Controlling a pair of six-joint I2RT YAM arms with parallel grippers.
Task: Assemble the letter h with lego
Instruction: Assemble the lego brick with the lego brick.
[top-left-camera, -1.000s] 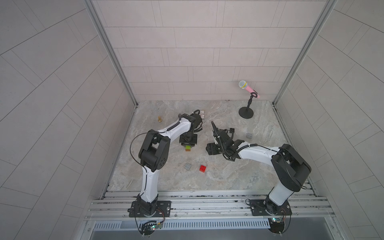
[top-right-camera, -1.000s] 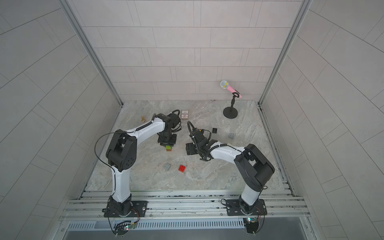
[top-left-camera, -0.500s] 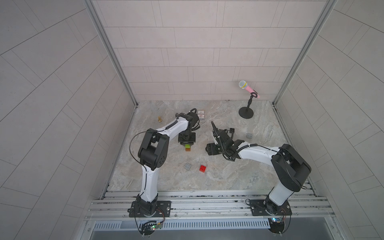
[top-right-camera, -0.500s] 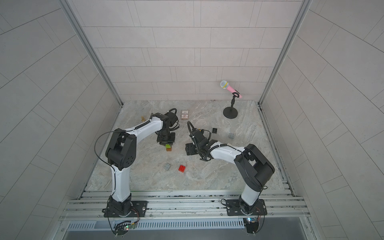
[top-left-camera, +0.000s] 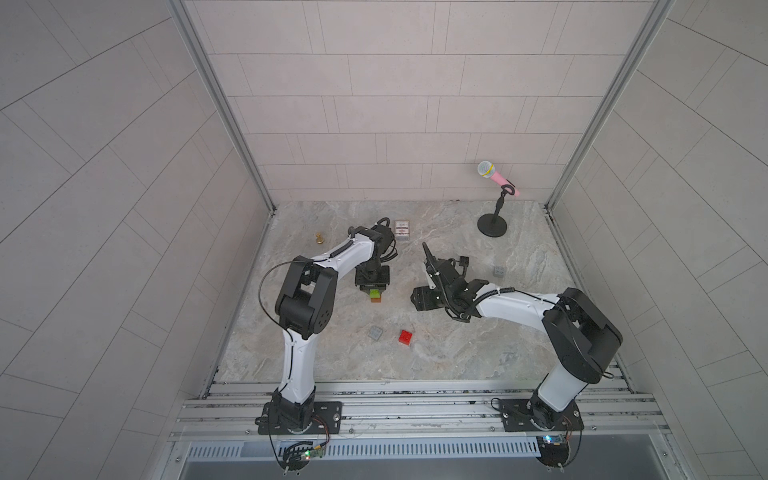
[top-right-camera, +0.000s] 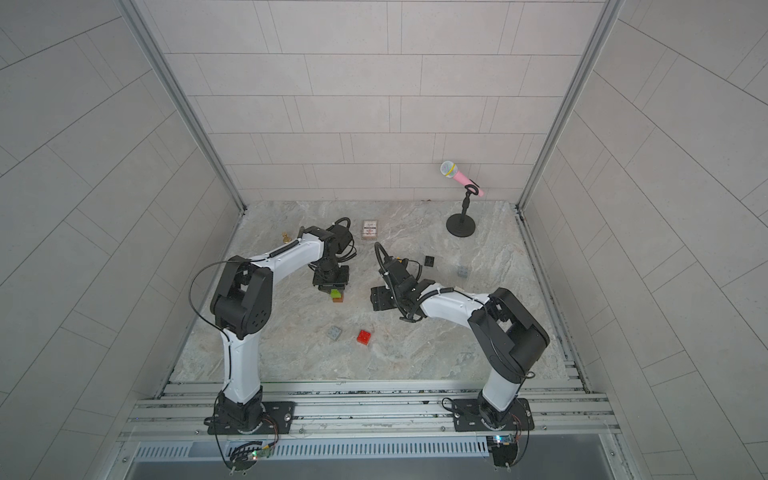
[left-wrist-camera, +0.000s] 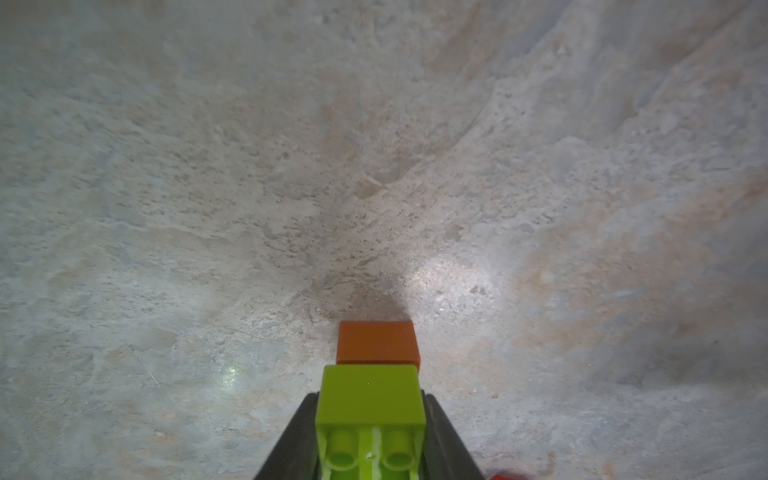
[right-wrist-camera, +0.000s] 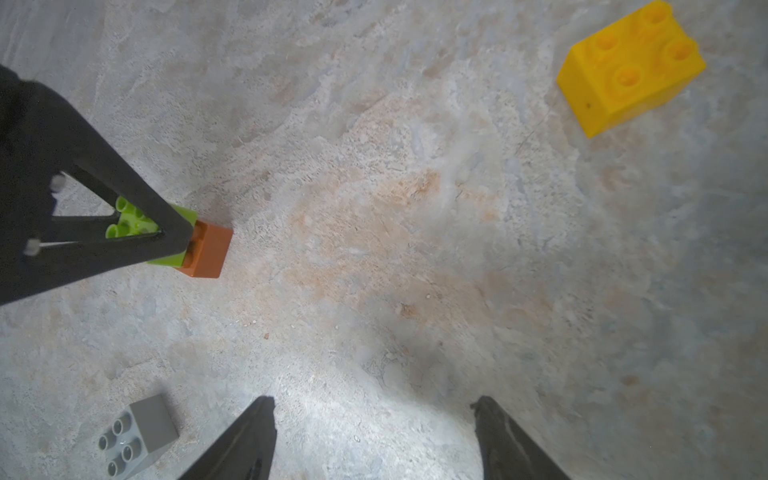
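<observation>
Left gripper (left-wrist-camera: 370, 400) clamped on lime green brick (left-wrist-camera: 370, 395), brown brick (left-wrist-camera: 376, 343) on the table just under it; right gripper (right-wrist-camera: 374, 405) wide open, holding nothing.

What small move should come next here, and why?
Probably the left gripper lines up the green brick and presses it onto the brown one: the right jaws stand open and empty above bare table, while the left gripper is shut on the green brick, just above the brown brick.
</observation>
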